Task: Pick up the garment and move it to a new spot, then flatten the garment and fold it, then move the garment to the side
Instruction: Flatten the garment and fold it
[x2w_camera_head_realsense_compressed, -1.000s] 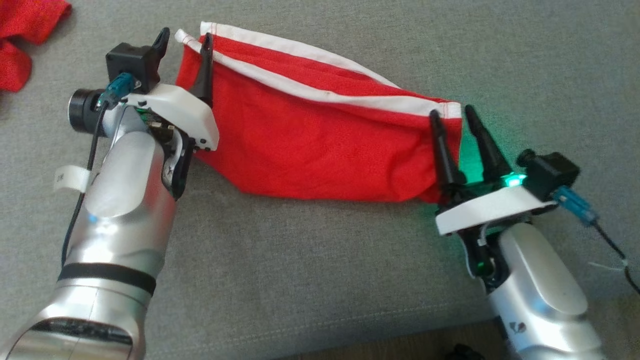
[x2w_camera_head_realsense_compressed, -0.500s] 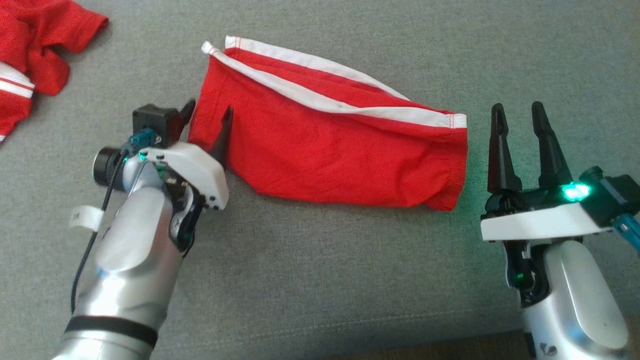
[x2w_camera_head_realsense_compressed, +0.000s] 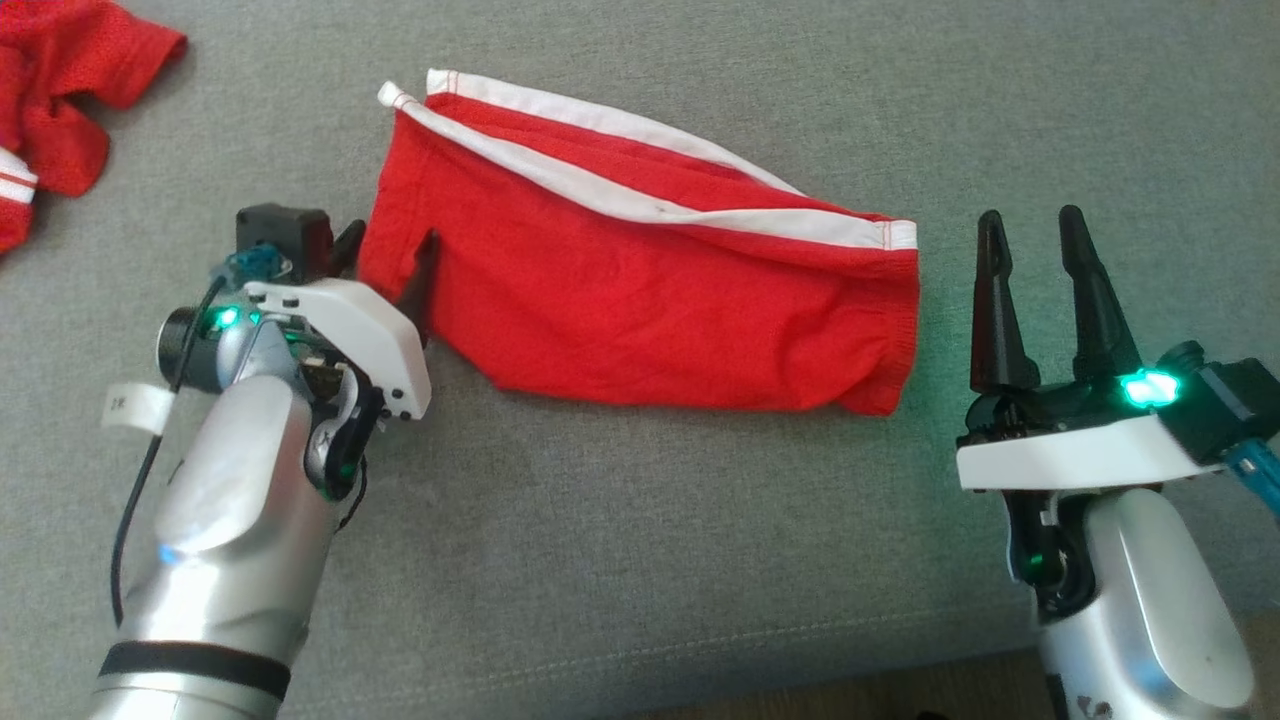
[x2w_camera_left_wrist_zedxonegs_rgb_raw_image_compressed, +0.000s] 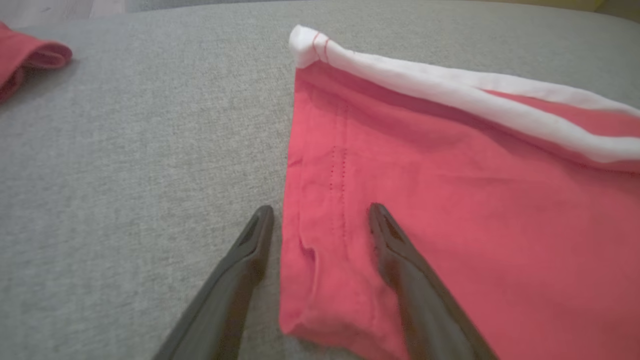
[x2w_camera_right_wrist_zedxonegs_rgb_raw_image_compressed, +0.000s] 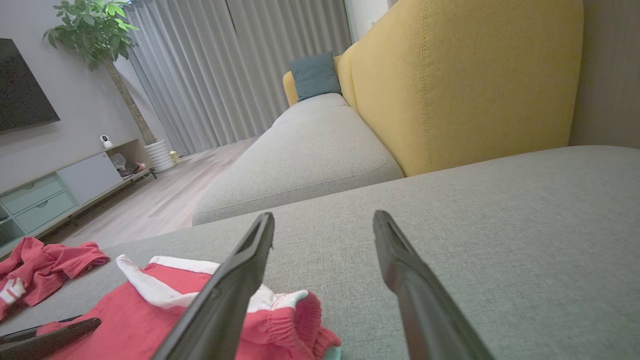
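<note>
Grey sofa cushion (x2w_camera_head_realsense_compressed: 640, 560) carries the folded red garment (x2w_camera_head_realsense_compressed: 640, 290), flat, centre. Since a second ago the right gripper has backed off the garment's right end. Right gripper (x2w_camera_head_realsense_compressed: 1030, 215) is spread, clear just right of the waistband. Left gripper (x2w_camera_head_realsense_compressed: 392, 235) is spread, straddling the garment's left edge.

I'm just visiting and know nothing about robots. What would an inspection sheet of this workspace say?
Surface: grey fabric sofa seat.
Job's things: red garment with white trim, lying spread mid-seat.
Clutter: crumpled red clothing, far left.
Jaws: left jaws open, straddling the garment's left edge; right jaws open, beside its right end, apart.
Cables: black cable along left forearm; blue plug at right wrist camera.
Surroundings: yellow sofa back, teal pillow, potted plant, grey curtains.
</note>
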